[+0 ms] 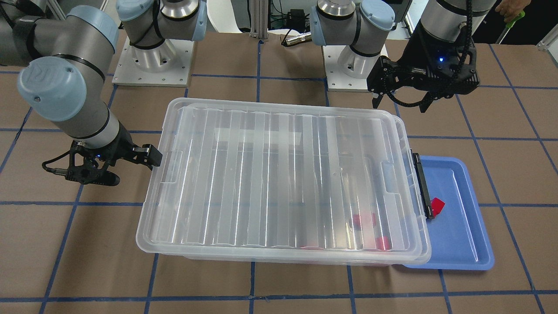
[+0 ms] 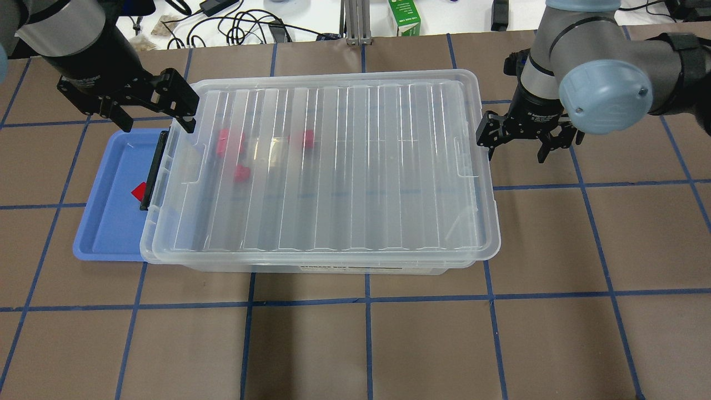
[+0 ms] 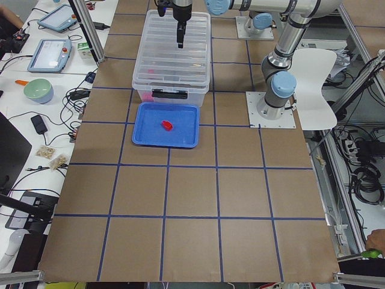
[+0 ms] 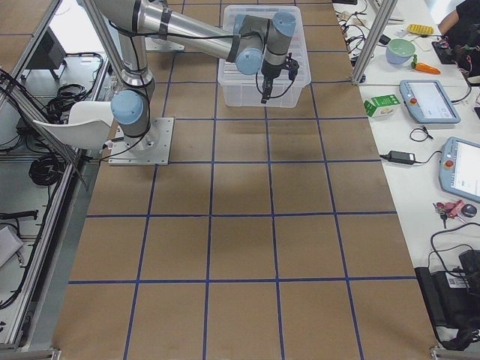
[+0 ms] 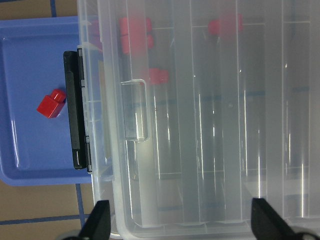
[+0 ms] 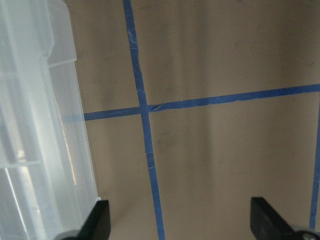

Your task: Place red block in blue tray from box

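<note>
A brown paper-covered counter [image 2: 366, 344] marked with a grid of blue tape is seen from behind the robot. Nearest on it, the long wall of a large translucent clear plastic box [image 2: 222, 266] is met. The box is covered by a ribbed clear plastic lid [image 2: 344, 166], which is set slightly askew on the rim. A narrow black latch [image 2: 154, 169] is carried on the short end at the robot's left.

Just beside that end, a shallow light-blue rectangular plastic tray [image 2: 105, 233] is laid flat. Whether it touches the box cannot be told. One small glossy red plastic block [image 2: 139, 191] is found lying in the tray, close to the latch. Four more red blocks [image 2: 228, 143] are seen blurred through the lid, inside the box near the latch end.

Farther on, the left claw [image 2: 158, 125] is held above the latch end, with one finger over the lid's far corner and the other over the tray's far edge. It is spread wide and nothing is gripped. The right claw [image 2: 516, 156] is held over bare counter just beside the opposite short end. It is likewise spread apart and empty.

Beyond the counter's far edge, black cables [image 2: 244, 25] and a green and white carton [image 2: 404, 16] are seen.
</note>
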`<move>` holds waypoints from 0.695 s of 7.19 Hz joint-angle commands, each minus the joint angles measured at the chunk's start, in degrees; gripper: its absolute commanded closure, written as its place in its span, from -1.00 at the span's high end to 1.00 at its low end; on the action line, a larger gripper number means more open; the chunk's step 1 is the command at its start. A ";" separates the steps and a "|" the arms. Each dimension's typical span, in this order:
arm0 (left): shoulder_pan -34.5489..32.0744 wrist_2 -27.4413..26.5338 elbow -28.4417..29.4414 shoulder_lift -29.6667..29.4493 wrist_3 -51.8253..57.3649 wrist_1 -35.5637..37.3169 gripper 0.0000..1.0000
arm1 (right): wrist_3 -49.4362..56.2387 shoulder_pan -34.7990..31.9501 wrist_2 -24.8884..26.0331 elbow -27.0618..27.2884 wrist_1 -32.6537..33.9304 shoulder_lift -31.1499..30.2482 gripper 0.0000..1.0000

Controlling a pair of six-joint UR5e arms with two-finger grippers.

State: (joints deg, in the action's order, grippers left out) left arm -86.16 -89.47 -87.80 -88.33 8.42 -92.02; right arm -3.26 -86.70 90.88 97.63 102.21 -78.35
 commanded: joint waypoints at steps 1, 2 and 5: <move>-0.06 0.00 0.00 -0.09 0.02 0.00 1.00 | 0.70 0.04 0.00 -1.11 0.00 -0.31 1.00; -0.06 0.00 0.00 0.00 -0.07 -0.09 1.00 | 0.71 0.04 0.17 -2.60 -0.60 -1.61 1.00; -0.06 -1.13 0.00 0.00 -0.07 -0.52 1.00 | 0.36 0.04 -0.96 -5.95 -12.54 -12.49 1.00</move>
State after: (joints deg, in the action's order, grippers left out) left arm -86.22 -89.77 -87.80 -88.33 8.35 -92.22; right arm -2.64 -86.60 90.72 93.01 93.76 -86.40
